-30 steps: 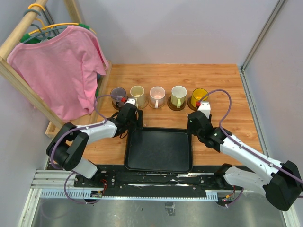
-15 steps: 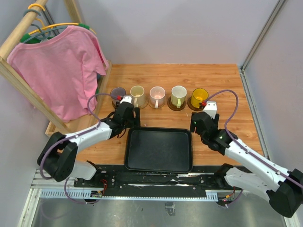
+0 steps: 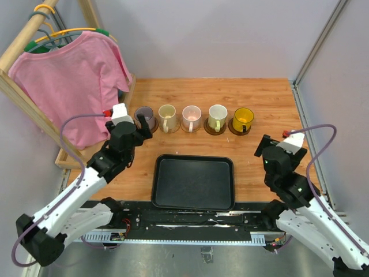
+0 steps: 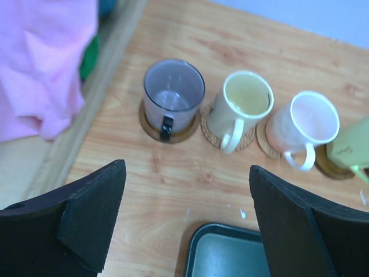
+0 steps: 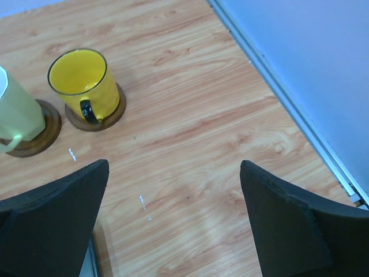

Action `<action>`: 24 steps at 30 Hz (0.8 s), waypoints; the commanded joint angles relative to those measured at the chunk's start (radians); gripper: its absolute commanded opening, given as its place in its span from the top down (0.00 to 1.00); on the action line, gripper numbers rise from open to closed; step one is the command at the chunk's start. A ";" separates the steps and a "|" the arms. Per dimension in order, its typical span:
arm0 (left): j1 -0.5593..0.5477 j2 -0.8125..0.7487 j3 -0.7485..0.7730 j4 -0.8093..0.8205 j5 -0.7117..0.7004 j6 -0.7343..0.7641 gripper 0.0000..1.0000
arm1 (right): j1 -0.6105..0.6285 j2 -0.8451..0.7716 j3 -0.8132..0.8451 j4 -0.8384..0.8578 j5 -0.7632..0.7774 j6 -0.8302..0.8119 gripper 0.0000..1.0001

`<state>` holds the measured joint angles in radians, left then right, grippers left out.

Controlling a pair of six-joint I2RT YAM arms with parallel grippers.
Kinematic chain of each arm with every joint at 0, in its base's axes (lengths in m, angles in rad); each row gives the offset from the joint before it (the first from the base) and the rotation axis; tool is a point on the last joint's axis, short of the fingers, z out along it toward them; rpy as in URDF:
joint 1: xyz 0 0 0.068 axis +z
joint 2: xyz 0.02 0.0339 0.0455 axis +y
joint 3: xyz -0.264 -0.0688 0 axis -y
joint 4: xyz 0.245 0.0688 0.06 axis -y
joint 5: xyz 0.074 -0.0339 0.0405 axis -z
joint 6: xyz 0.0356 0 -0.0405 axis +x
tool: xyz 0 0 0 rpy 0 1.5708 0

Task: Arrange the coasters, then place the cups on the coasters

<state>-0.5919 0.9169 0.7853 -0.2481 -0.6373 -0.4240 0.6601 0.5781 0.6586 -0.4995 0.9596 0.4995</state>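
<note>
Five cups stand in a row across the table, each on a coaster: purple (image 3: pixel 143 116), cream (image 3: pixel 167 116), pink (image 3: pixel 191 116), pale green (image 3: pixel 217 117) and amber yellow (image 3: pixel 243 118). In the left wrist view the purple cup (image 4: pixel 173 92) sits on a dark coaster (image 4: pixel 147 123) and the cream cup (image 4: pixel 245 101) on a tan woven one (image 4: pixel 211 135). My left gripper (image 4: pixel 185 172) hangs open and empty above bare wood, near side of these cups. My right gripper (image 5: pixel 174 167) is also open and empty, to the right of the yellow cup (image 5: pixel 81 78) and its coaster (image 5: pixel 113 112).
A black rectangular tray (image 3: pixel 193 183) lies empty between the arms, near side of the cups. A wooden rack with a pink shirt (image 3: pixel 75 86) stands at the left. A metal rail and grey wall (image 3: pixel 305 127) bound the table on the right.
Both arms have drawn back from the cups, the left toward the left side, the right toward the right side. Both grippers' jaws have opened wider.
</note>
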 commanded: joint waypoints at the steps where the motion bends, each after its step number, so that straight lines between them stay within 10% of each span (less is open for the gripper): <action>1: -0.002 -0.136 0.046 -0.085 -0.140 0.023 0.08 | -0.022 -0.082 0.044 -0.096 0.103 -0.016 0.02; 24: -0.003 -0.382 0.031 -0.085 -0.178 0.047 0.00 | -0.024 -0.013 0.133 -0.222 0.111 0.025 0.02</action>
<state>-0.5915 0.5449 0.8238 -0.3489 -0.7963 -0.3748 0.6537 0.5694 0.7635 -0.7067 1.0489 0.5022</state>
